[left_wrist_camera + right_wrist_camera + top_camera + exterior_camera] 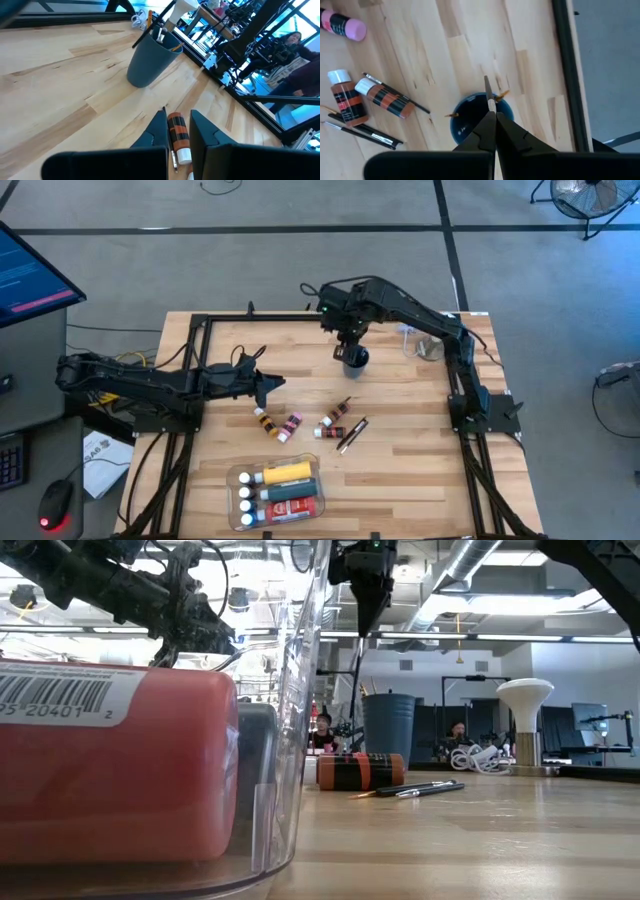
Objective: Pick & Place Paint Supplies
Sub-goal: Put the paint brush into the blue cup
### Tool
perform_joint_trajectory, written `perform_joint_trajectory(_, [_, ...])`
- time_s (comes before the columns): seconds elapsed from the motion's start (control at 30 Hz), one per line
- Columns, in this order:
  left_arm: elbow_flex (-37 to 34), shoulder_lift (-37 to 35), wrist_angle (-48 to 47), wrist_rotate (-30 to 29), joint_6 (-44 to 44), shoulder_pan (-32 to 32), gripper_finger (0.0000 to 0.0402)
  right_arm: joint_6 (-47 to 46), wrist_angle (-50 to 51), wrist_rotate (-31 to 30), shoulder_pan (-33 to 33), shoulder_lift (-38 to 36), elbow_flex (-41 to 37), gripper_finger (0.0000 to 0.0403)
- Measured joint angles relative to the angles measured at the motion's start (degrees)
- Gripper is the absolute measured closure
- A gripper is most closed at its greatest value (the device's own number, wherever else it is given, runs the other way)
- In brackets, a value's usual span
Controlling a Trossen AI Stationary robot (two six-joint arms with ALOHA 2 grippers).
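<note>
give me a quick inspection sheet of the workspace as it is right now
surface: wooden table, bare wood between the items.
job's things: clear tray at the near edge holds a yellow bottle and other tubes; loose small tubes and thin brushes lie mid-table.
clutter: dark cup with brushes standing in it; white object at the table's far side.
hands: right hand above the cup, shut on a brush; left hand open, low over a brown tube.
cables: cables by the left arm's base, off the table.
surroundings: monitor, fan, people in the room behind.
</note>
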State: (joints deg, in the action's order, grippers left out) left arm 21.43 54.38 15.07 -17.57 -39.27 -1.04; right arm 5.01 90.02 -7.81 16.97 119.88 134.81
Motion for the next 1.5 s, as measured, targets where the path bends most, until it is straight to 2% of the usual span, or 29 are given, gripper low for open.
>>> perform_joint_trajectory(0.83, [0.0, 0.0, 0.0, 0.0, 0.0, 0.0, 0.0401, -6.1, 0.0, 0.0, 1.1, -9.8, 0.0, 0.0403])
perform_joint_trajectory(1.5, [0.0, 0.0, 0.0, 0.0, -1.4, 0.0, 0.0401, -9.2, 0.0, 0.5, -1.7, -10.2, -0.1, 0.0403])
